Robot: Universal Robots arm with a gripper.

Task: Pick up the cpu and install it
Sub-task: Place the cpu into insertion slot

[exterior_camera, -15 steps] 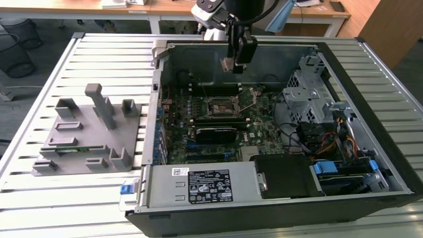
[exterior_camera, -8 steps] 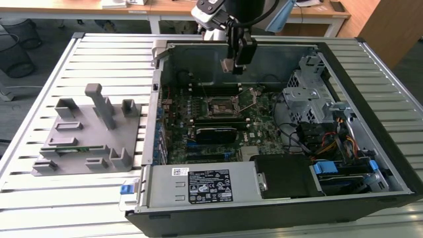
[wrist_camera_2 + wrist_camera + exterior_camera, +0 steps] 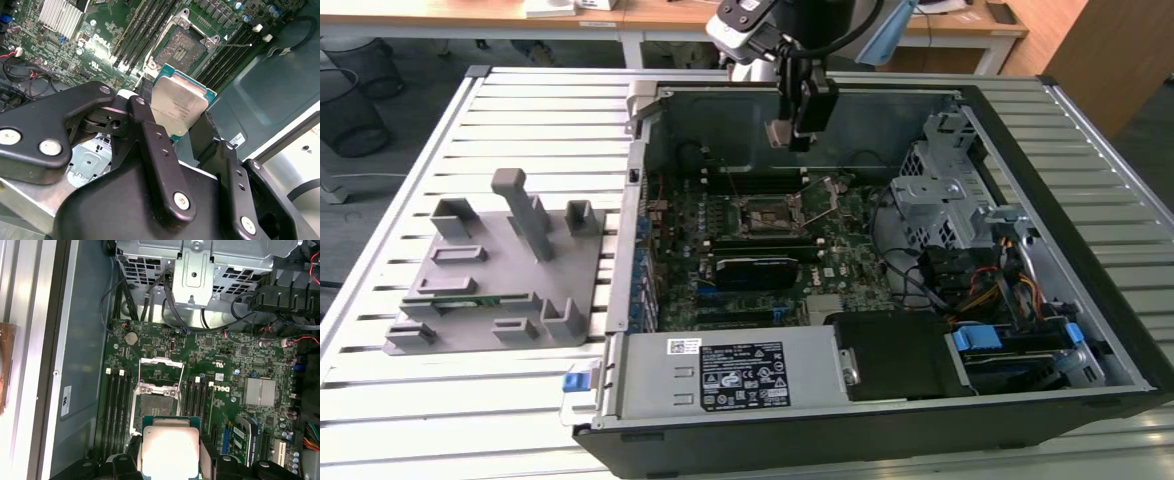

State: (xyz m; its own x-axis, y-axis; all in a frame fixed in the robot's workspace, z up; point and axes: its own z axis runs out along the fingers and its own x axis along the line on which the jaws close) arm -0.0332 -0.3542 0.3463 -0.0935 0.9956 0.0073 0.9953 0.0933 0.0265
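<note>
**Tool state.** The cpu (image 3: 181,105) is carried in the gripper (image 3: 177,122). Its two black fingers (image 3: 152,140) are spread wide against opposite edges of the chip. This edge grip leaves the silvery metal top uncovered. It is judged that the contact side is thereby kept free for seating.

**Position of the part.** In the exterior view, the gripper (image 3: 798,118) is suspended above the open computer case (image 3: 854,445), over the far part of the motherboard (image 3: 854,260). The chip is held clear of the board and is not seated. The socket (image 3: 771,215) lies below it and somewhat nearer.

**Condition of the socket.** In both wrist views, the socket (image 3: 152,407) is shown empty, with its retention frame (image 3: 161,371) swung open. The opening is thus left unobstructed from above. The chip is held with its metal top toward the wrist cameras, and the socket is seen just beyond its edge. An approach that is roughly aligned but not yet centred is indicated.

**Surroundings.** A grey holding fixture (image 3: 500,265) stands on the slatted table (image 3: 400,400), at the exterior view's left of the case, well apart from the gripper.
</note>
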